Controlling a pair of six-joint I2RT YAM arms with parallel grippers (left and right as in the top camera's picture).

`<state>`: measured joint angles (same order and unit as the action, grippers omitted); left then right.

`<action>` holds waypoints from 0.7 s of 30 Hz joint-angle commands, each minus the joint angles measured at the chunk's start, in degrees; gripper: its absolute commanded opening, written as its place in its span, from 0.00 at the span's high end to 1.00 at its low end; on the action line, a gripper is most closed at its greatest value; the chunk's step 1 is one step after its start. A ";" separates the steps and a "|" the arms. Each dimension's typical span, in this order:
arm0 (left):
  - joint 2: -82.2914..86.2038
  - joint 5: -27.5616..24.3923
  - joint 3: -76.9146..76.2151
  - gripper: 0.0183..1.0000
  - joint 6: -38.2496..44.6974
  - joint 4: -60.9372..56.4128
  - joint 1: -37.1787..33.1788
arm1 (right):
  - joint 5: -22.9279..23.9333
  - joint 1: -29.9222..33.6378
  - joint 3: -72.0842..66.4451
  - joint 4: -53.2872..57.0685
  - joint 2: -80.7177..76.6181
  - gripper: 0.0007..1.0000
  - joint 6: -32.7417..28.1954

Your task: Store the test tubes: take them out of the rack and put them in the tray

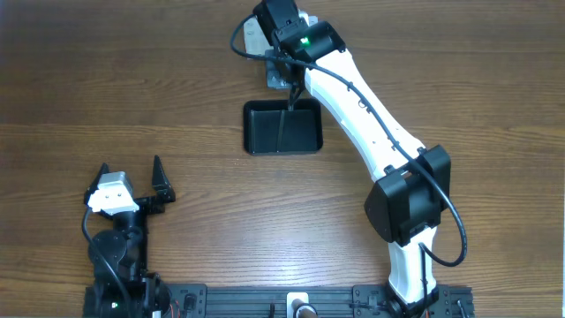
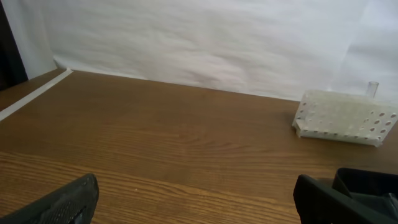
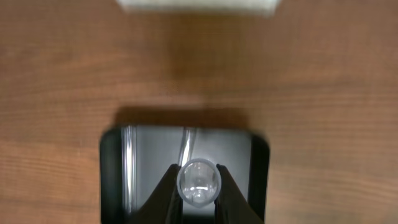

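Currently, a test tube (image 3: 199, 182) is gripped by the right fingers (image 3: 163, 200) over the tray (image 3: 109, 180); dropped upright, breakage is risked; the left fingers (image 2: 68, 200) are held wide.

Table (image 1: 132, 88): brown wood, grain running side to side. Tray (image 1: 260, 132): black, rectangular with rounded corners, lying flat near the table's middle. Rack (image 1: 253, 40): pale and perforated, standing on the table just beyond the tray and apart from it, with bare wood between the two, as the right wrist view shows for tray (image 3: 109, 180) and rack (image 3: 199, 5). Tape (image 2: 31, 96): a pale strip along one table edge, well apart from the rack (image 2: 345, 117).
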<state>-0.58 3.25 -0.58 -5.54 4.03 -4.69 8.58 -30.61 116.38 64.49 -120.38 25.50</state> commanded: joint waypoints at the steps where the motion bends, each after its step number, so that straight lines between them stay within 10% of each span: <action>1: 0.42 -0.17 0.24 0.00 0.66 -0.09 -0.42 | -3.69 -0.46 0.96 3.87 2.38 0.90 3.43; 21: 0.42 -0.17 0.24 0.00 0.66 -0.09 -0.42 | -4.26 0.63 0.92 10.25 -1.95 0.88 3.85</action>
<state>-0.58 3.25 -0.58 -5.54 4.03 -4.69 4.78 -30.41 116.38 74.96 -120.49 28.62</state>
